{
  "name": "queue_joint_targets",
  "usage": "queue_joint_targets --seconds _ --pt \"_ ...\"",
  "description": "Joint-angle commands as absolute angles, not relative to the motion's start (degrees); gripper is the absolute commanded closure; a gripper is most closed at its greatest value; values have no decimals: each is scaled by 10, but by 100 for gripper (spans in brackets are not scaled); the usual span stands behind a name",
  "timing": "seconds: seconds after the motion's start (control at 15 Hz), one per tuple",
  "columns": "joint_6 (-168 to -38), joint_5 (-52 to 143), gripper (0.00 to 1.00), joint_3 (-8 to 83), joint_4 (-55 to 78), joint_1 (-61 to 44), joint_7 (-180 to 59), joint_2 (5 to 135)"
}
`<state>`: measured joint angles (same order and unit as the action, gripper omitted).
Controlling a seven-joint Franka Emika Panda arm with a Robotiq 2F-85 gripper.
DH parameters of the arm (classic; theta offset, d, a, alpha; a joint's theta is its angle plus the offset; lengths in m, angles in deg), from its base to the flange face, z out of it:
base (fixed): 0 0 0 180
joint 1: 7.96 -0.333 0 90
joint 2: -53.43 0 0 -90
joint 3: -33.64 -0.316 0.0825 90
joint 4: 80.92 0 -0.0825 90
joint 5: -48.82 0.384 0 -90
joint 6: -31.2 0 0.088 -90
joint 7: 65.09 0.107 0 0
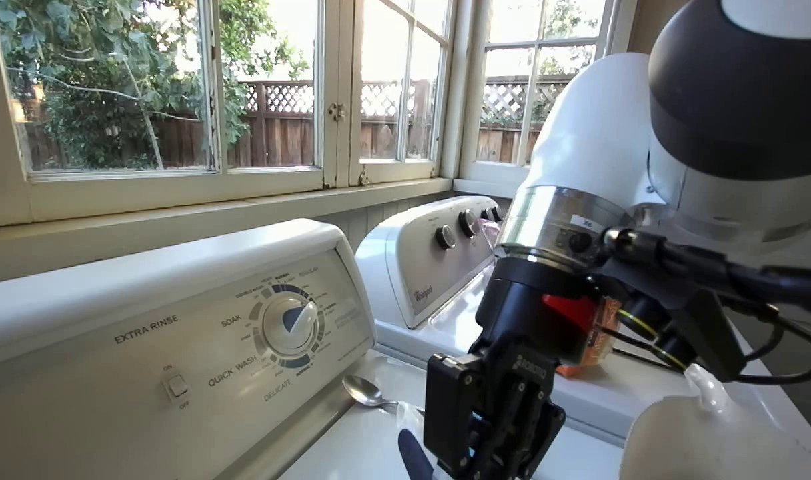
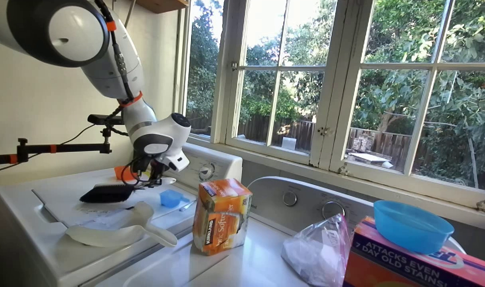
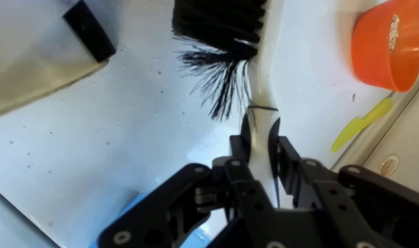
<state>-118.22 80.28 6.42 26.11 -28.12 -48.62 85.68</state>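
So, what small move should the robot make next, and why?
Perhaps a short sweep of the hand brush toward the dustpan: the gripper holds the brush by its handle, and dark specks lie scattered on the washer lid, some between the bristles and the dustpan.

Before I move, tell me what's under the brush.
In the wrist view, the white lid shows around the brush, dotted with dark specks; whatever lies directly beneath its bristles is hidden.

The brush (image 3: 230,31) is black and white, the cup (image 3: 371,48) orange.
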Motion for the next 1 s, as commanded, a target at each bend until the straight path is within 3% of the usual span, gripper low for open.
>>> queue_joint_targets --seconds 0.0,0.93 --pt "-1205 849 93 44 291 -263 -542 837" --pt "-1215 853 93 64 222 -277 -565 853"
